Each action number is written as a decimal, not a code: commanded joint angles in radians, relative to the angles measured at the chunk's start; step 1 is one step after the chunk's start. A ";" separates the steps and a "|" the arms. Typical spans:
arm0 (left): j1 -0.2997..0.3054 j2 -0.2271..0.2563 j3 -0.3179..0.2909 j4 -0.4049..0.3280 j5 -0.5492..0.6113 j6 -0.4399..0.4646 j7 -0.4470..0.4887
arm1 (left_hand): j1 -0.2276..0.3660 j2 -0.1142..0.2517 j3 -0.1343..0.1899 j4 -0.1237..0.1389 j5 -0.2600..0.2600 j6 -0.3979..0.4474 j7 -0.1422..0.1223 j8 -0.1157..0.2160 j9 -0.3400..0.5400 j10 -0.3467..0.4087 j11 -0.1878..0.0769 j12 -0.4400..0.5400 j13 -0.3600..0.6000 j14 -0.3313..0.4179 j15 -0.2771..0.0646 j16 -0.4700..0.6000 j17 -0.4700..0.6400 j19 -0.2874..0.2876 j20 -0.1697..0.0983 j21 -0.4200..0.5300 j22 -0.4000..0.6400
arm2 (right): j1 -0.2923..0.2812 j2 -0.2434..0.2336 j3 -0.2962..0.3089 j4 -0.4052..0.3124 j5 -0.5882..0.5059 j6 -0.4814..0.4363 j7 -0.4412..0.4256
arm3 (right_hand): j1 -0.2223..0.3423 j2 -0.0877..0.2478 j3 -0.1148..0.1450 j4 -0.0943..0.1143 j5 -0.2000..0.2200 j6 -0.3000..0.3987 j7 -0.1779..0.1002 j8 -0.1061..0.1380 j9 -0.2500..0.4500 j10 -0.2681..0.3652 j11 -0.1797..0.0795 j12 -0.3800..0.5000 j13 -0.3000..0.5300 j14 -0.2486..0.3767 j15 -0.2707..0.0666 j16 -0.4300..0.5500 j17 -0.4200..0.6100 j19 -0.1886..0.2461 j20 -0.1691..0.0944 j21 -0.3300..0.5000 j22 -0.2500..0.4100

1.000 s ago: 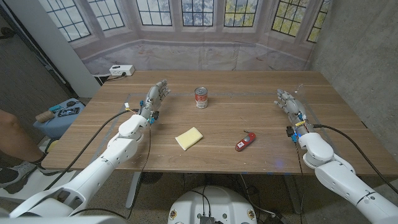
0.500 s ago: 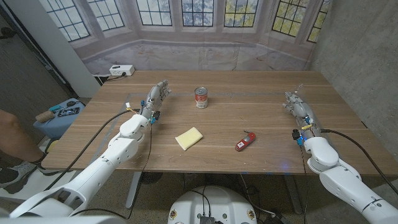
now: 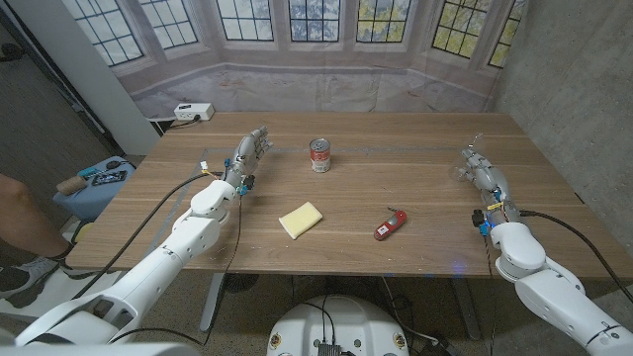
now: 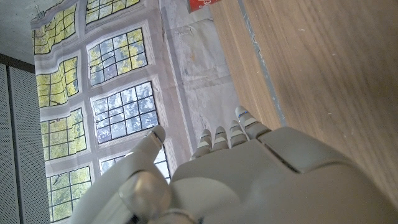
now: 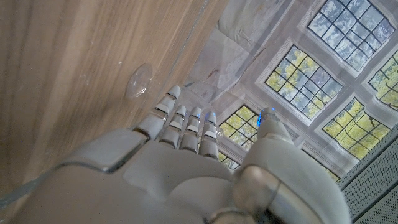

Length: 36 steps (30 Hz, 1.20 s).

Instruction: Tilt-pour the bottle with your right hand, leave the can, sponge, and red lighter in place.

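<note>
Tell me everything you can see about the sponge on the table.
The sponge is a pale yellow, flat, roughly rectangular pad that looks soft. It lies flat on the wooden table, turned at an angle to the table's edges, near the middle toward the front. Nothing touches it: the can stands behind it, the red lighter lies to one side, and both are apart from it.

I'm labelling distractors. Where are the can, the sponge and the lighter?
can point(image 3: 320, 156), head view, on its red label.
sponge point(image 3: 301, 219), head view, middle of its yellow top.
lighter point(image 3: 387, 226), head view, middle of its red body.
</note>
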 commanded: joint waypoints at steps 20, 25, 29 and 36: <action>-0.029 -0.009 0.010 0.039 0.002 0.009 -0.015 | 0.016 0.002 -0.005 -0.015 0.000 0.012 -0.003 0.001 0.003 -0.004 0.008 -0.001 0.003 0.002 0.007 -0.003 0.001 0.013 0.000 -0.008 0.002 | -0.046 0.007 0.076 -0.024 -0.037 -0.064 -0.047 | 0.041 -0.016 0.006 -0.008 0.003 0.005 0.007 0.003 0.004 -0.003 0.010 -0.001 0.003 0.010 0.004 -0.001 -0.001 0.010 0.003 -0.001 0.003; -0.027 -0.003 0.005 0.034 0.005 0.010 -0.006 | 0.018 0.002 -0.006 -0.017 0.001 0.013 -0.005 0.001 0.004 -0.003 0.008 -0.001 0.003 0.002 0.007 -0.003 0.001 0.014 0.000 -0.010 0.002 | -0.028 0.012 0.078 -0.002 -0.058 -0.056 -0.060 | 0.054 -0.021 0.008 -0.008 0.004 -0.003 0.008 -0.001 0.003 -0.014 0.012 -0.006 0.003 0.009 0.007 -0.003 0.000 0.011 0.003 -0.002 0.003; -0.025 -0.001 0.003 0.031 0.005 0.011 0.000 | 0.019 0.002 -0.006 -0.020 0.001 0.015 -0.005 0.001 0.004 -0.003 0.008 -0.001 0.003 0.002 0.007 -0.003 0.001 0.015 0.000 -0.012 0.002 | -0.015 0.018 0.079 0.012 -0.075 -0.055 -0.074 | 0.065 -0.024 0.010 -0.010 0.005 -0.003 0.008 -0.001 0.003 -0.014 0.013 -0.007 0.003 0.009 0.007 -0.004 0.000 0.012 0.003 -0.003 0.003; -0.022 -0.003 0.000 0.030 -0.003 0.016 0.000 | 0.021 0.003 -0.007 -0.023 0.001 0.016 -0.007 0.001 0.004 -0.002 0.008 -0.001 0.003 0.002 0.007 -0.003 0.001 0.016 0.001 -0.014 0.002 | 0.002 0.014 0.078 0.038 -0.102 -0.049 -0.080 | 0.084 -0.043 0.009 -0.013 0.008 -0.011 0.012 -0.005 0.003 -0.021 0.016 -0.010 0.003 0.006 0.007 -0.006 0.000 0.011 0.005 -0.005 0.002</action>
